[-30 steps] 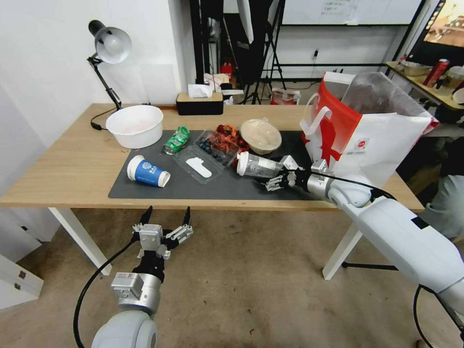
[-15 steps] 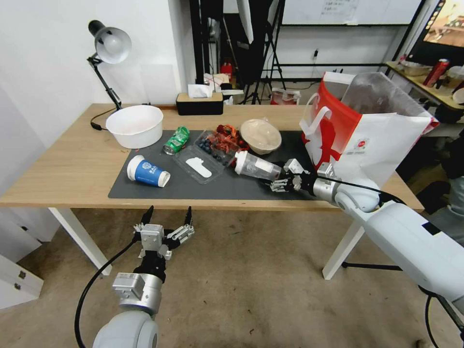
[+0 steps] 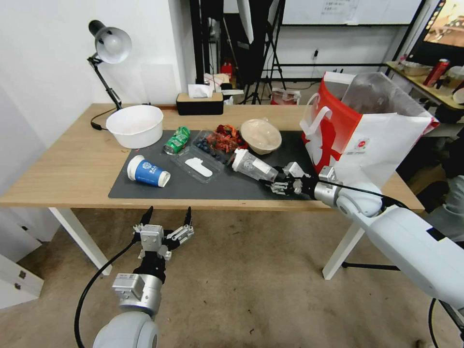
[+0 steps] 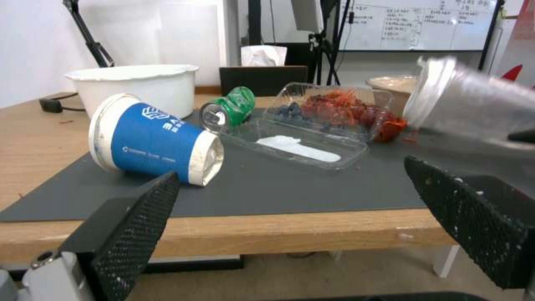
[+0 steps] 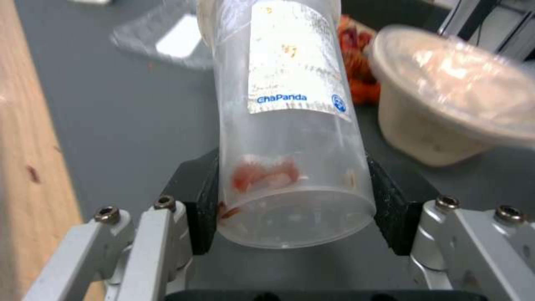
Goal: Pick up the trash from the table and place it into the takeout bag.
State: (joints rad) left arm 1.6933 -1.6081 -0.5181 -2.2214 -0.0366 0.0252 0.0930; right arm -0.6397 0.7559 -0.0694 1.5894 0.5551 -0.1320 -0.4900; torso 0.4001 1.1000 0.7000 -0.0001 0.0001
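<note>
Gripping the base of a clear cup (image 3: 251, 165), the right gripper (image 3: 276, 182) reaches over the front edge of the table (image 3: 63, 164), its black pads (image 5: 202, 217) pressed against both sides of the cup. The cup tilts, white lid end raised toward the clamshell (image 3: 208, 153), above the grey mat (image 3: 222, 186). Pink residue sits in its bottom. Just behind it rests the beige bowl (image 3: 261, 135), beside the red shells (image 3: 226, 137). The takeout bag (image 3: 367, 130) stands open at the table's right end, just beside the gripper. Farther left on the mat lie a blue cup (image 3: 147, 172) on its side and a green can (image 3: 176, 140). The left gripper (image 3: 165, 220) is held in front of the table's front edge, fingers spread wide, holding nothing.
</note>
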